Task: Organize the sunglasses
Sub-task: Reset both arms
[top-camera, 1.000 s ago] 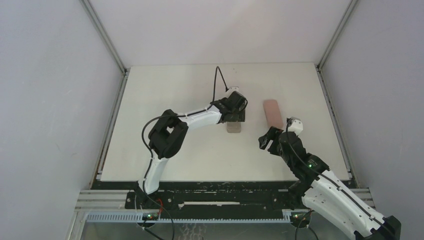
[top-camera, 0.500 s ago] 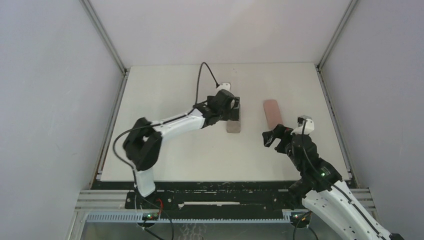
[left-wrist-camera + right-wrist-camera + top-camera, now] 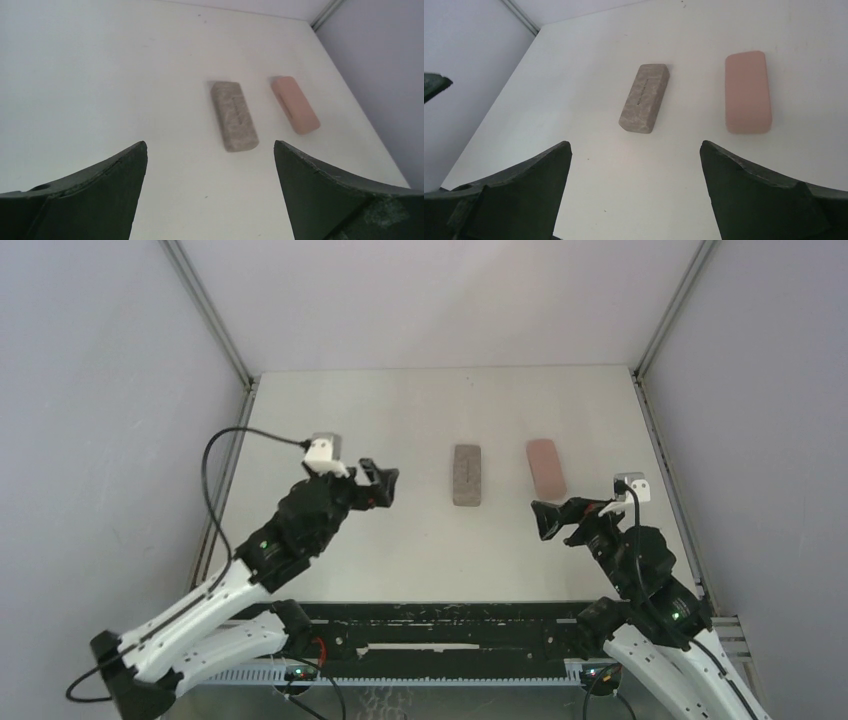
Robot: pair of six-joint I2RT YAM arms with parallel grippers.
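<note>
No sunglasses show in any view; they are out of sight. Two closed oblong cases lie side by side on the white table (image 3: 350, 420): a grey-brown case (image 3: 467, 474) (image 3: 233, 116) (image 3: 644, 98) and, to its right, a pink case (image 3: 546, 466) (image 3: 295, 104) (image 3: 748, 92). My left gripper (image 3: 380, 480) (image 3: 210, 145) hovers open to the left of the grey-brown case, with nothing between its fingers. My right gripper (image 3: 556, 516) (image 3: 635, 144) hangs open in front of the pink case, also holding nothing. Neither gripper touches a case.
Grey walls with metal corner posts (image 3: 210, 315) enclose the table on the left, right and back. The black mounting rail (image 3: 440, 625) with both arm bases runs along the near edge.
My left arm has drawn back from above the grey-brown case to the left and nearer the front. The right arm has shifted slightly right. The right gripper has stayed open.
</note>
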